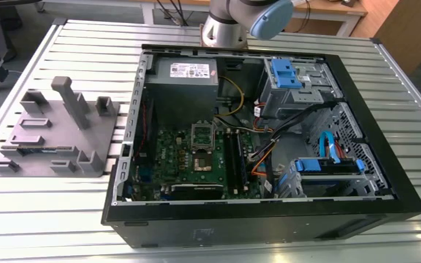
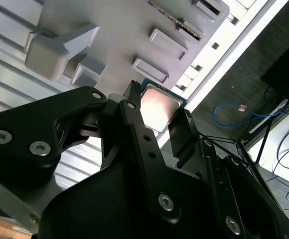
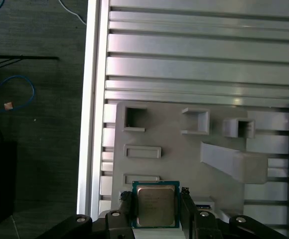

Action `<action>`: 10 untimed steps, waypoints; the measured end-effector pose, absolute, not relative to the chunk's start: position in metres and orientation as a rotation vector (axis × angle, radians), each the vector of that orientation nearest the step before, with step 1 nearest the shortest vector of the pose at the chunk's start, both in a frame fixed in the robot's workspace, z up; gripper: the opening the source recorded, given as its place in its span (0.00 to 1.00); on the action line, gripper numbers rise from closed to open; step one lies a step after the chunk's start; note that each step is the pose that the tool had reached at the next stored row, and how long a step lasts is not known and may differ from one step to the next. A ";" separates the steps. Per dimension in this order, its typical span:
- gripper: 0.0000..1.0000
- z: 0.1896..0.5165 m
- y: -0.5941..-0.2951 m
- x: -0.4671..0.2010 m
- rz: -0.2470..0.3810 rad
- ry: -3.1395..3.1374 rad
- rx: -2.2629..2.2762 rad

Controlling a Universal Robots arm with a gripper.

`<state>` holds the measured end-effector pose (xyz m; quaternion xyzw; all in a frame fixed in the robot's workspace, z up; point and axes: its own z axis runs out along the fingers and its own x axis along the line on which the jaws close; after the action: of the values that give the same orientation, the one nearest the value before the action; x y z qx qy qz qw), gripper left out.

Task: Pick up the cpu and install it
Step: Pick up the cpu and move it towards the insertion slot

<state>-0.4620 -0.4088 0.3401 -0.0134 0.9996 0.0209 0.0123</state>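
Biggest first: slatted metal table [image 1: 42, 219], and on it the open computer case [image 1: 269, 222], side panel off, green motherboard [image 1: 188, 161] flat inside. Just beside the case, toward the exterior view's left, the grey plastic block [image 1: 50, 137] with its upright posts. Behind the case, the arm [image 1: 229, 24], rising out of shot.

Down to the wrist now: gripper [image 3: 156, 200] drawn in narrow on the cpu [image 3: 156, 205], pinched by two opposite edges between the black fingers [image 3: 186, 206]. Silvery top up, toward the camera in both wrist views, sitting square in the grip. Placed over the block's side nearest the table's edge; clear of it, not touching.

Looks firmly held, not yet installed. Worth noting, as a judgement: socket frame [image 1: 202, 143] at mid-motherboard, well apart from the block, away toward the exterior view's right.
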 end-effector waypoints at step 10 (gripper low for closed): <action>0.47 0.340 -0.409 -0.457 0.065 3.117 -0.042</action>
<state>-0.4568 -0.4089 0.3401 -0.0134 0.9996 0.0209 0.0117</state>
